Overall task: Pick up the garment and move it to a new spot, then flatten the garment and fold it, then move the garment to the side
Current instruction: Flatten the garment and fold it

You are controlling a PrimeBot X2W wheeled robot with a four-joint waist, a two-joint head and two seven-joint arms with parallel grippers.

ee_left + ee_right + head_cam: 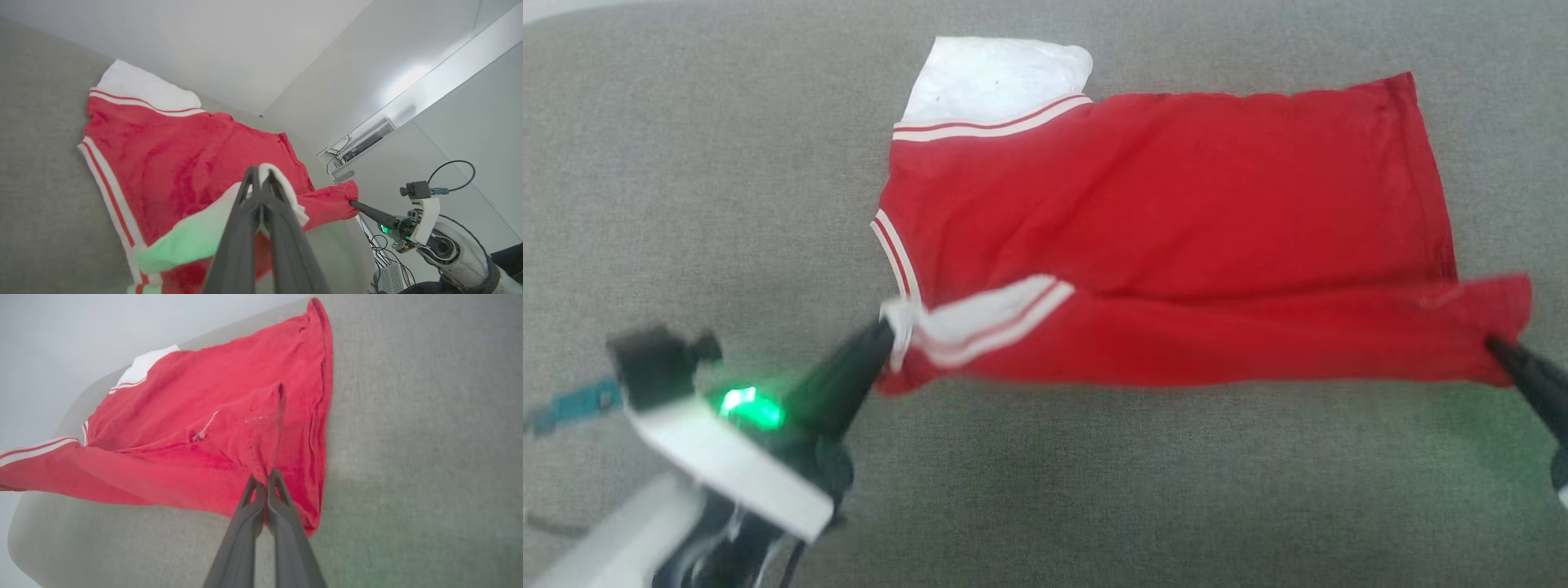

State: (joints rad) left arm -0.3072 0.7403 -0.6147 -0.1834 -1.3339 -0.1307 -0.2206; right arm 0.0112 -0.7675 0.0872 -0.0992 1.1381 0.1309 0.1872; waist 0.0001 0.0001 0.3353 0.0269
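Observation:
The garment (1160, 220), a red jersey with white sleeves and striped trim, lies spread on the grey surface (686, 163) with its near edge raised. My left gripper (888, 333) is shut on the near white sleeve corner. At the right, my right gripper (1494, 347) is shut on the garment's near hem corner. The left wrist view has the garment (171, 163) beyond my left gripper (260, 173), which pinches white sleeve fabric, with my right gripper (352, 202) across holding the red corner. My right gripper (265, 477) in its own view clamps the red hem of the garment (204, 428).
The grey fabric surface (429, 437) spreads wide on all sides of the garment. Beyond its far edge stand white walls (245, 41), a wall-mounted box with cables (359, 143), and a white device on the floor (390, 277).

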